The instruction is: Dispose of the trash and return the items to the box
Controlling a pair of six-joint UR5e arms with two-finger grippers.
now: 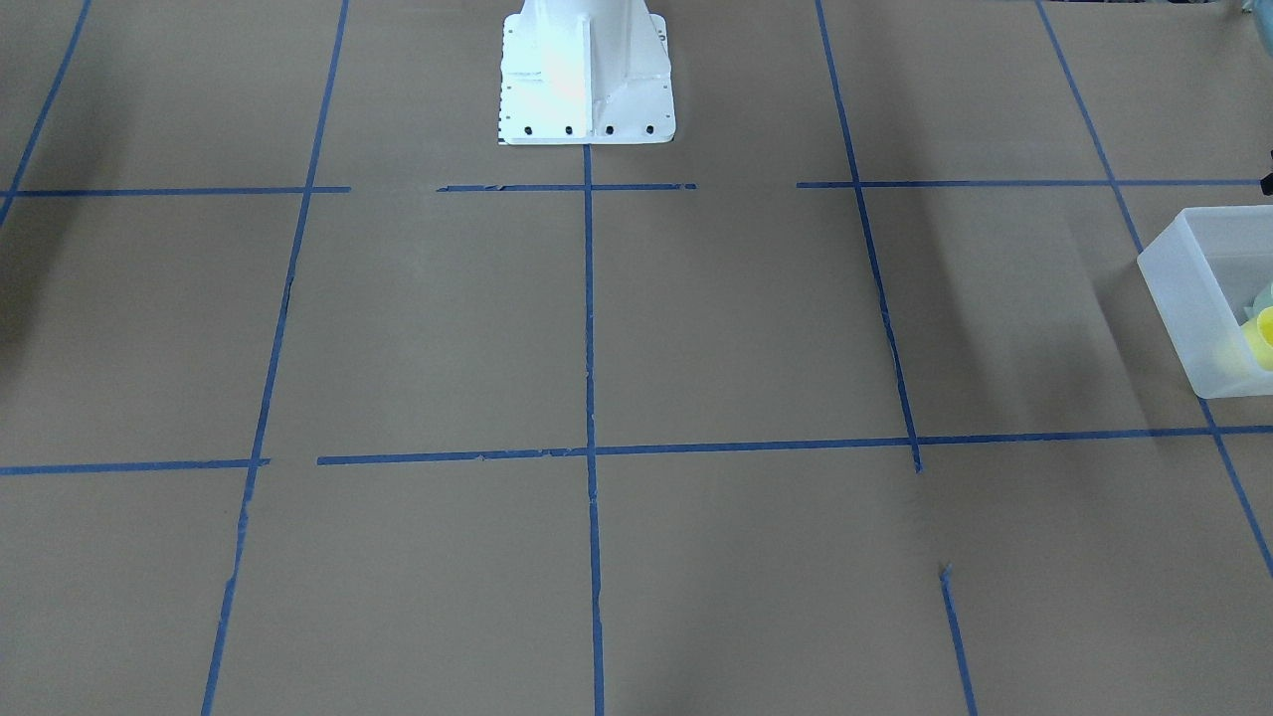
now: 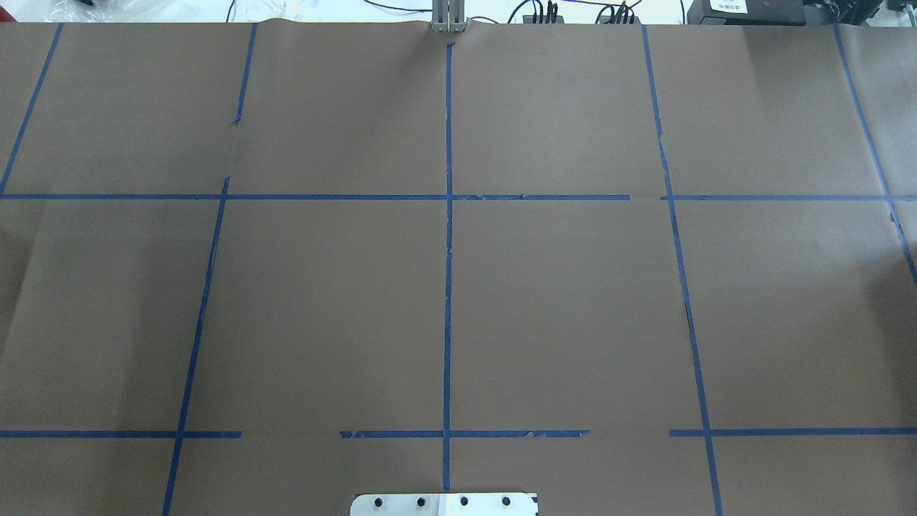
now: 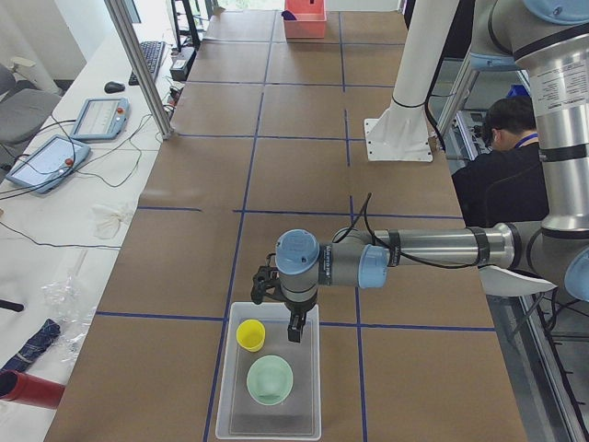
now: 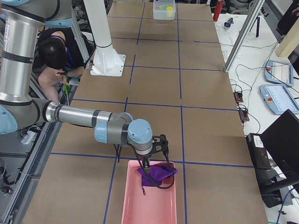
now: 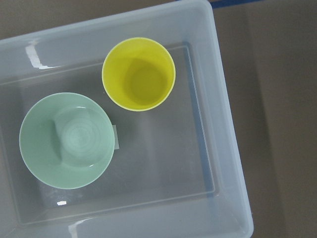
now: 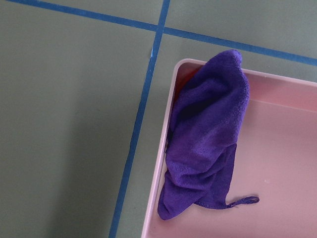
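The frosted white box (image 5: pixel 225 148) holds the yellow cup (image 5: pixel 138 74) and the mint-green bowl (image 5: pixel 67 140), both upright and side by side. In the exterior left view my left gripper (image 3: pixel 294 329) hovers just above the box (image 3: pixel 271 428), beside the cup (image 3: pixel 250 334). I cannot tell whether it is open or shut. In the exterior right view my right gripper (image 4: pixel 150 161) hangs over a purple cloth (image 4: pixel 158 172) that lies in a pink bin (image 4: pixel 149 205). I cannot tell its state. The cloth (image 6: pixel 208 134) drapes against the bin's corner wall (image 6: pixel 171 99). No fingers show in either wrist view.
The box sits at the table's end on my left and shows at the front-facing view's right edge (image 1: pixel 1183 298). The pink bin stands at the opposite end (image 3: pixel 306 18). The white robot base (image 1: pixel 587 80) stands at the table's edge. An operator (image 4: pixel 58 58) sits behind it.
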